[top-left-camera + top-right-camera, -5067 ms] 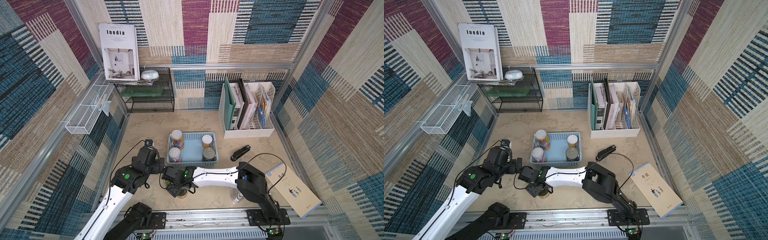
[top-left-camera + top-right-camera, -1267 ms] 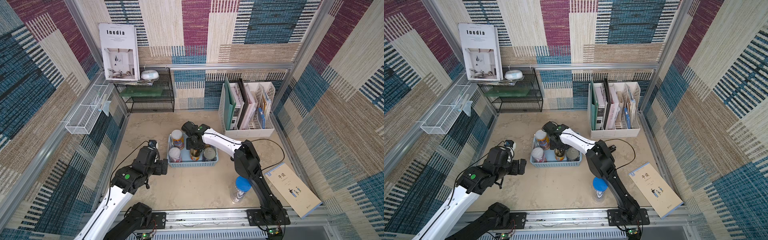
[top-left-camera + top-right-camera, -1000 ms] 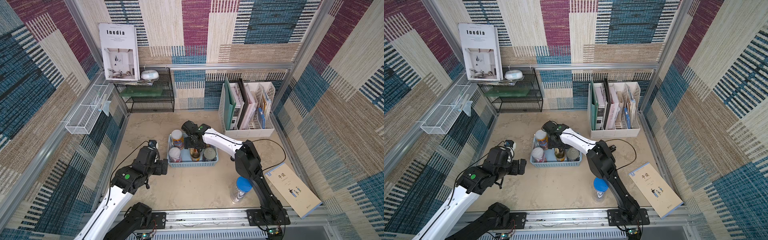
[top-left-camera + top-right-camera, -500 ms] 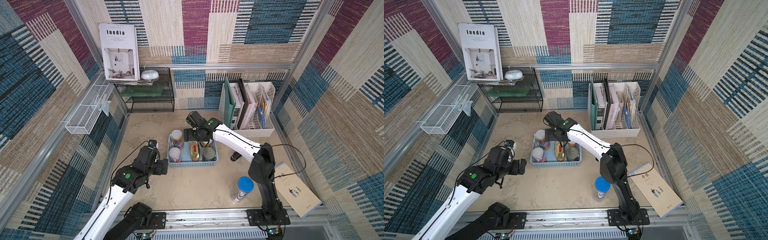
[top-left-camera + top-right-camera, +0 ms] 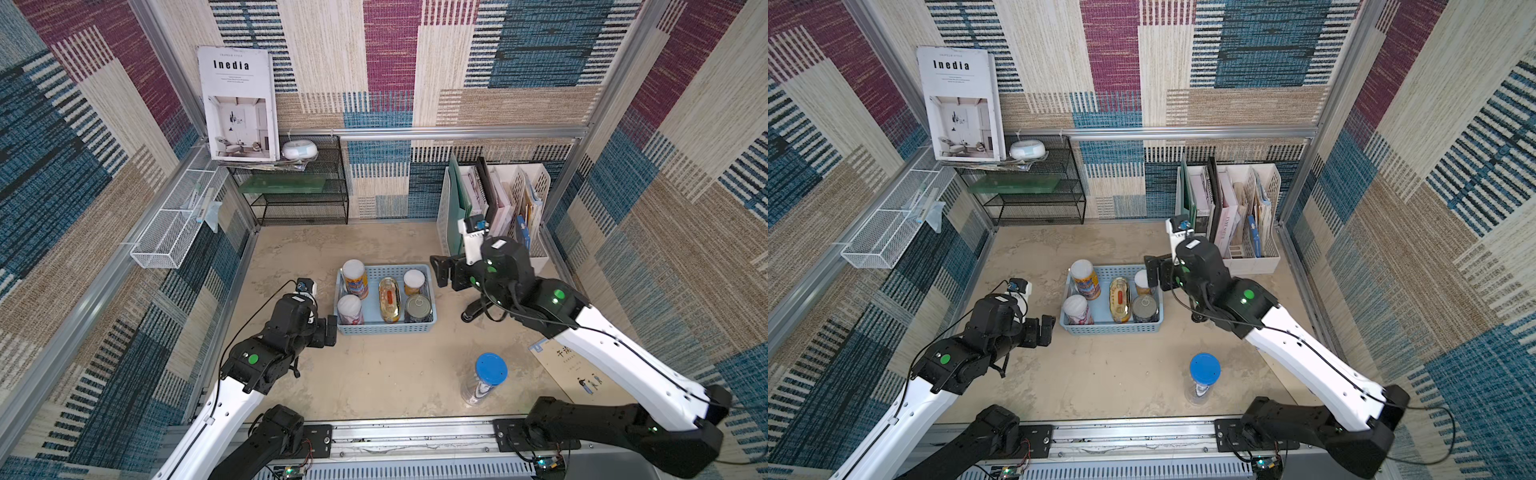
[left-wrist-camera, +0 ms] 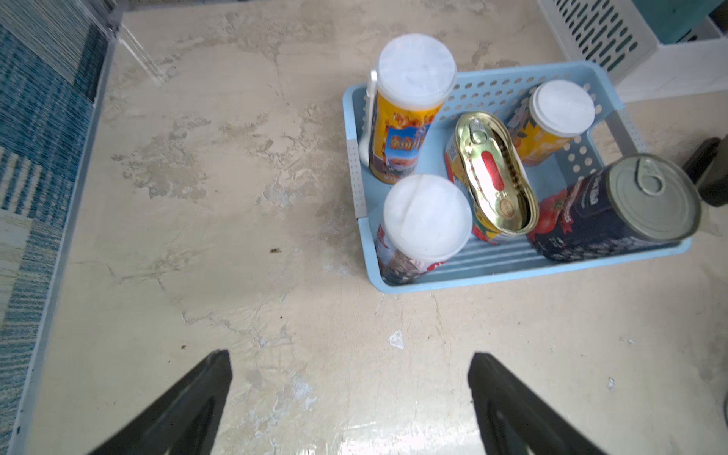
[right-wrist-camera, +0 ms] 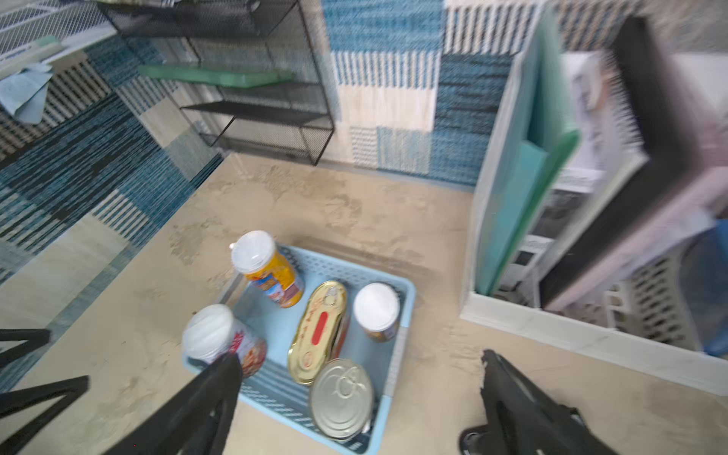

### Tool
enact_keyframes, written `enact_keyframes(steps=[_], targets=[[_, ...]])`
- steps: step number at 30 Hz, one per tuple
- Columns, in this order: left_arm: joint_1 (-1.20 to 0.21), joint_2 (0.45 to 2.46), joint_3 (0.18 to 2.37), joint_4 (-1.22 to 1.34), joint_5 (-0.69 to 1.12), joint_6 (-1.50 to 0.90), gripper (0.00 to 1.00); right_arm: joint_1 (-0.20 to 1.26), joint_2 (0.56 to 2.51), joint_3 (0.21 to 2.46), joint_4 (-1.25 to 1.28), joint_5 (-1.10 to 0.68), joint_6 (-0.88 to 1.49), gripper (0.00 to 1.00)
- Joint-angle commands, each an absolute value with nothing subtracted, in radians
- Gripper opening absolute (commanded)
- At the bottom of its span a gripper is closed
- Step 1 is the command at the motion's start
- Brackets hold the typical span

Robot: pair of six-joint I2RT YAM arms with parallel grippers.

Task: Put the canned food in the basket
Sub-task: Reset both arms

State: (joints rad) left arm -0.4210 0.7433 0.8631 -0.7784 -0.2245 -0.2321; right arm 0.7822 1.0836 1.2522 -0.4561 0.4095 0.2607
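- basket (image 5: 386,329): light blue, perforated; sits on the beige table (image 5: 365,374) between the two arms; visible in both top views
- contents: all five cans are inside the basket
- orange-blue can (image 5: 355,279): upright; far corner on the left arm's side
- pink can (image 5: 350,309): upright; near corner on the same side
- oval gold tin (image 5: 389,300): down the middle, lid with red mark facing up
- yellow can (image 5: 414,282): upright; far corner on the right arm's side
- steel pull-tab can (image 5: 418,308): upright; near corner, just beside the tin
- left gripper (image 5: 329,330): jaws spread wide, nothing between them; raised, near the basket's short wall by the pink can
- right gripper (image 5: 446,272): jaws spread wide, empty; raised beside the basket's far corner, in front of the white file holder (image 5: 536,187)
- jar with blue lid (image 5: 484,380): upright on the table; well apart from the basket
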Motion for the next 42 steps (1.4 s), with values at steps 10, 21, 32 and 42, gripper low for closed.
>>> enact_keyframes(steps=[10, 21, 32, 42], targets=[[-0.42, 0.544, 0.574, -0.21, -0.563, -0.139, 0.99, 0.357, 0.788, 0.812, -0.111, 0.371, 0.086, 0.99], [-0.415, 0.819, 0.462, 0.126, -0.726, -0.082, 0.99, -0.054, 0.93, 0.582, 0.199, 0.052, 0.212, 0.99], [-0.328, 0.926, 0.272, 0.48, -0.709, 0.011, 0.99, -0.054, 1.066, 0.283, 0.654, 0.201, 0.174, 0.99], [-0.19, 1.238, 0.282, 0.77, -0.504, 0.054, 0.99, -0.054, 1.262, 0.214, 0.99, 0.163, 0.069, 0.99]])
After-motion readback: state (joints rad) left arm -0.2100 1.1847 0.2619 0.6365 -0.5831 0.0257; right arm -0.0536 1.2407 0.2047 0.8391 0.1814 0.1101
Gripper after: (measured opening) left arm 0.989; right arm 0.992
